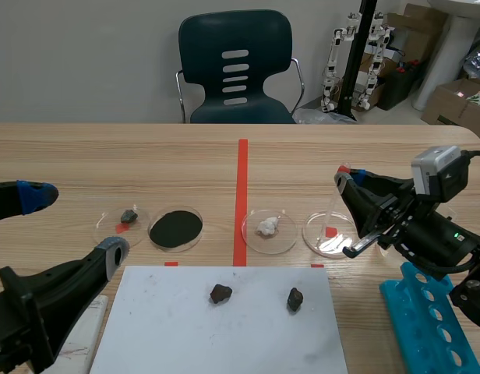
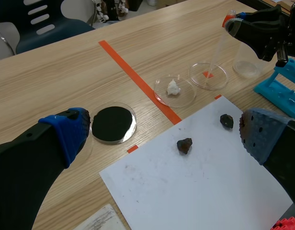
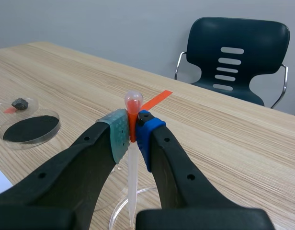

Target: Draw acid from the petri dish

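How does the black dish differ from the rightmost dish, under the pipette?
The black dish is dark across its floor; the rightmost dish is clear, a red mark showing through. The black dish stands beside a clear dish holding a dark rock; the pipette points down into the rightmost dish. Both are round, shallow.

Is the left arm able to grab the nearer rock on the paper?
Probably yes: the left gripper is open and the rock lies alone on the paper just ahead, nothing in between.
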You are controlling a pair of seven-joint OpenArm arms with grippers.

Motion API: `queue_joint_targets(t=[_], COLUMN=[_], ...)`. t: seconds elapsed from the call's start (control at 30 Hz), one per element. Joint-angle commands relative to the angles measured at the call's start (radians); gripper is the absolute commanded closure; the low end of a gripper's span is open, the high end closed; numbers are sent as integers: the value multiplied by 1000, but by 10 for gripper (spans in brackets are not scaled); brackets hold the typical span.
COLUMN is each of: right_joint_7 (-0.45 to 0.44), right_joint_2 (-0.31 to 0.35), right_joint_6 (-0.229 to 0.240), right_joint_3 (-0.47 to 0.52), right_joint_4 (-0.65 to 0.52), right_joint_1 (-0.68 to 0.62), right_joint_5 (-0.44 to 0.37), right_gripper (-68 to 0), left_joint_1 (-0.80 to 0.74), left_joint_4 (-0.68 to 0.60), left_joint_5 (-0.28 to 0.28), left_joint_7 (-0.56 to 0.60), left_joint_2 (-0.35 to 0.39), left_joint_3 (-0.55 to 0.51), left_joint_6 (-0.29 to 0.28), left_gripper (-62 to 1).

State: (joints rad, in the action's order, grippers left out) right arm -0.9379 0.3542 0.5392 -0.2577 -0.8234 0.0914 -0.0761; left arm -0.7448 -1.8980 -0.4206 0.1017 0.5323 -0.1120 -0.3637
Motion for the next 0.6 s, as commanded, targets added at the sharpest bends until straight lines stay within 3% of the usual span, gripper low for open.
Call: queue_joint_targets(t=[0.0, 0.57], right_joint_7=[-5, 3], right_joint_2=[1, 0], right_joint_6=[6, 6], right_joint_3=[-2, -2], right_joint_4=[-4, -4], right_joint_1=[25, 20], right_joint_5=[-6, -6], right_gripper=[-55, -55], left_joint_1=[0, 0], left_joint_4=[-18, -18], left_joint_5=[-10, -10], left_joint_7=[14, 13], left_joint_2=[0, 0], left_joint_3=[-8, -8], left_joint_6=[2, 2], left_gripper=[-623, -623])
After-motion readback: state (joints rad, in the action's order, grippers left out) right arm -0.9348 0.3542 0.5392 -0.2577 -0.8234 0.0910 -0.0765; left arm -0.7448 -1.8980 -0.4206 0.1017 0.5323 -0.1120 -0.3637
